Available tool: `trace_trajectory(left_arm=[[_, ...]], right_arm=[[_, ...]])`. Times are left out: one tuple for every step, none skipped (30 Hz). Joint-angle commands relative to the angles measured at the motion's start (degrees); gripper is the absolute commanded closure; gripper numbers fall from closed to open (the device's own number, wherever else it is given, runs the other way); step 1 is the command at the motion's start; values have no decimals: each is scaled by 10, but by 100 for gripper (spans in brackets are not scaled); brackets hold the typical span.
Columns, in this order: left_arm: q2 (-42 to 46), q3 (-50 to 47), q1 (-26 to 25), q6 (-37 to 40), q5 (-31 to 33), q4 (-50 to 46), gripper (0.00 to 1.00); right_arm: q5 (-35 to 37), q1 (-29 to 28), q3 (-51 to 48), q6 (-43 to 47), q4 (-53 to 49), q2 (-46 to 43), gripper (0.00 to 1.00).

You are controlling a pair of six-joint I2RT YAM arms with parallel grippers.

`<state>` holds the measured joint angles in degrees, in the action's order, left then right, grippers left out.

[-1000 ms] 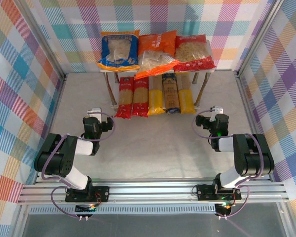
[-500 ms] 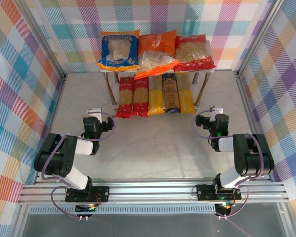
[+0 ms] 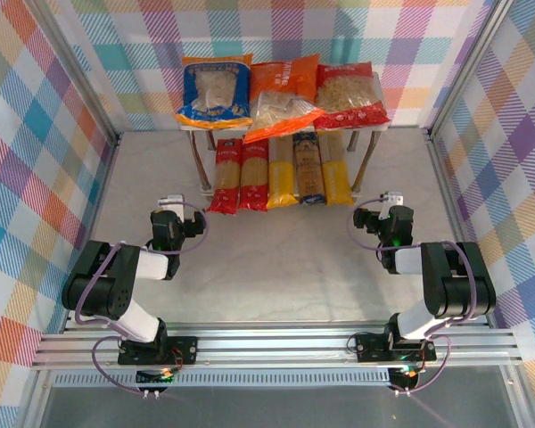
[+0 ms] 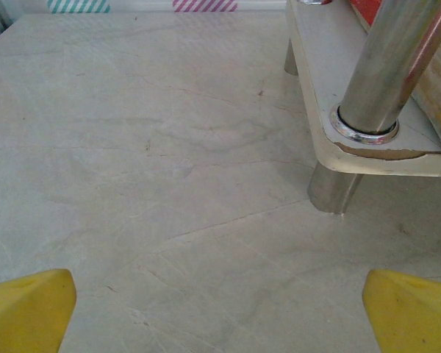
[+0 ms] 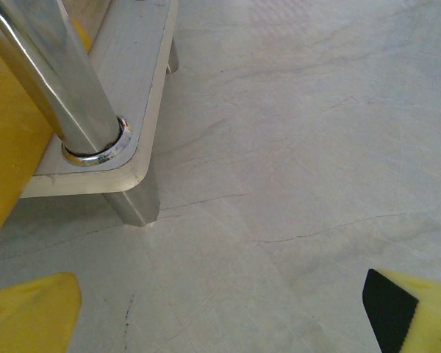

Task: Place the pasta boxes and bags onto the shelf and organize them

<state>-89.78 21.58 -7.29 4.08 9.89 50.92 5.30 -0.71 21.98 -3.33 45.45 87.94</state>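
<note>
**Two-tier shelf** [image 3: 199, 164] of pale grey boards on thin metal legs, standing at the middle of the table's far edge.

**Upper board.** Three wide, pillow-shaped pasta bags with clear windows lie in a row, each against its neighbour:
- the blue-and-orange bag [image 3: 216, 89] at the left end
- the orange bag [image 3: 283, 96] in the middle, its near edge overhanging the board
- the red bag [image 3: 349, 94] at the right end

**Lower board.** Five long, narrow pasta boxes lie flat side by side, their long axes pointing towards the table's near edge. From left to right:
- outer red box [image 3: 225, 176]
- inner red box [image 3: 254, 174]
- left yellow box [image 3: 282, 172]
- dark blue box [image 3: 308, 168]
- right yellow box [image 3: 337, 169]

**Left gripper** [image 3: 169, 201]. It hangs low over bare table, near the shelf's left front corner and apart from it. The jaws are spread wide and empty. In the left wrist view the yellow fingertips [image 4: 26, 309] sit at the bottom corners with only table between them. The lower board's rounded corner and a chrome leg [image 4: 378, 73] stand ahead to the right.

**Right gripper** [image 3: 392, 198]. It sits likewise off the shelf's right front corner, jaws spread wide and empty. In the right wrist view its yellow fingertips [image 5: 29, 309] flank bare table. The board corner, a leg [image 5: 59, 81] and the right yellow box lie ahead to the left.

**Surroundings.** The table [image 3: 276, 267] is pale, marbled grey and is enclosed by pastel plaid walls [image 3: 36, 134].
</note>
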Motion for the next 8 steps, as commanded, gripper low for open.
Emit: trace_trajectory(left_arm=[[-5, 12, 10, -5, -12, -5, 0], [-6, 13, 9, -5, -12, -6, 0], [-5, 13, 10, -5, -12, -6, 0], [-6, 13, 10, -4, -13, -6, 0], [-6, 13, 10, -5, -14, -7, 0], [-5, 14, 11, -5, -15, -8, 0], [-5, 14, 11, -6, -16, -8, 0], [-5, 15, 14, -8, -20, -12, 0]], right_arm=[[-9, -1, 11, 11, 24, -3, 1], [-9, -1, 11, 11, 24, -4, 1], [-9, -1, 11, 12, 24, -3, 1], [-8, -1, 11, 11, 24, -3, 1], [-9, -2, 11, 11, 24, -4, 1], [-9, -1, 11, 11, 24, -3, 1], [-9, -1, 10, 11, 24, -3, 1], [-9, -1, 10, 11, 24, -4, 1]])
